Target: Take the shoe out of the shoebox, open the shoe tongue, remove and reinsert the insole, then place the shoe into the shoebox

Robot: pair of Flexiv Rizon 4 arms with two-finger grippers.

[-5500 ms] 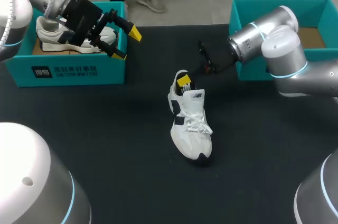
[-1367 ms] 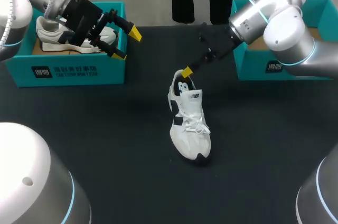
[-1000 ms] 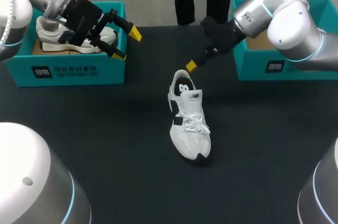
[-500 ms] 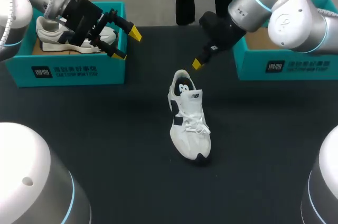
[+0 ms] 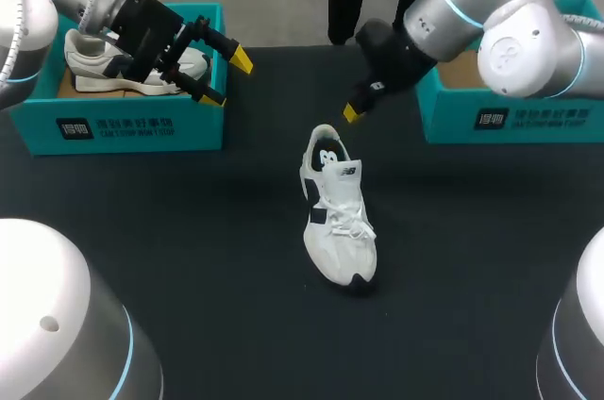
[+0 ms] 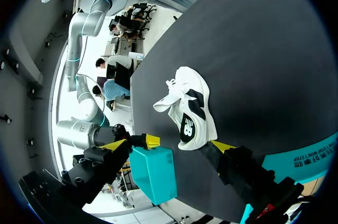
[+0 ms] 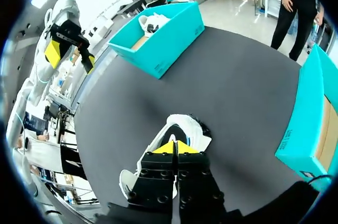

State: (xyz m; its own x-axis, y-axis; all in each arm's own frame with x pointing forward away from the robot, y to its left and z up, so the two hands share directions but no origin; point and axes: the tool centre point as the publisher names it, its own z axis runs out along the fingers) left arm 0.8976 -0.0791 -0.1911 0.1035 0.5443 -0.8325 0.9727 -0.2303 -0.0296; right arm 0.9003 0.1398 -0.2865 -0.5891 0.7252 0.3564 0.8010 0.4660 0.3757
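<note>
Here the white shoe (image 5: 340, 221) stands on the black table (image 5: 472, 258) between the left shoebox (image 5: 142, 126) and the right shoebox (image 5: 510, 122) — right gripper (image 5: 350, 114) closed on nothing just above its heel, left gripper (image 5: 228, 77) spread wide, empty.

Black table (image 5: 189, 249) — white shoe (image 5: 338, 221) at middle; left shoebox (image 5: 132, 126), right shoebox (image 5: 514, 119) at far edge.

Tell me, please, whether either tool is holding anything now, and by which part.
Nothing is held: the left tool is open and empty; the right tool is shut on nothing, clear of the shoe.
</note>
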